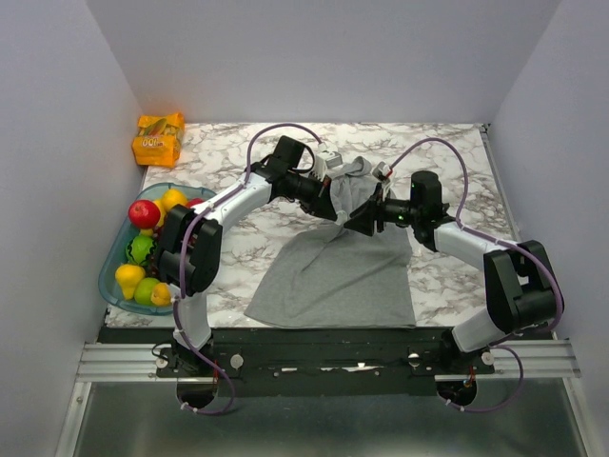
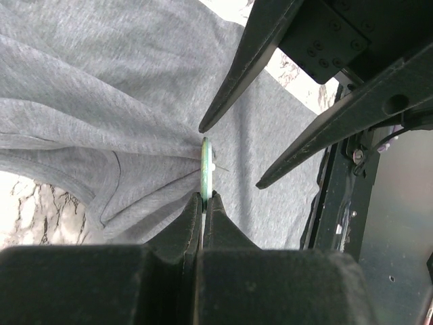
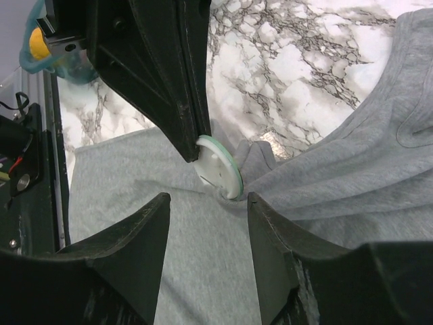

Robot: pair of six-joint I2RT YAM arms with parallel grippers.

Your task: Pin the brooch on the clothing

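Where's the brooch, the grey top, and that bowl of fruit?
brooch point(image 3: 218, 168), right wrist view, on its pale back face.
grey top point(image 1: 333, 281), top external view, on its flat lower part.
fruit bowl point(image 1: 104, 276), top external view, on its left rim.

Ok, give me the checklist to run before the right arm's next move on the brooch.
1. The left pincer is shut on the edge of the brooch: ok.
2. The brooch sits against the clothing, with fabric gathered at it: ok.
3. The right pincer is open, one finger on each side of the brooch: ok.
4. The pin has passed through the fabric: cannot tell.
5. The clothing lies flat around the brooch: not ok, it is bunched.
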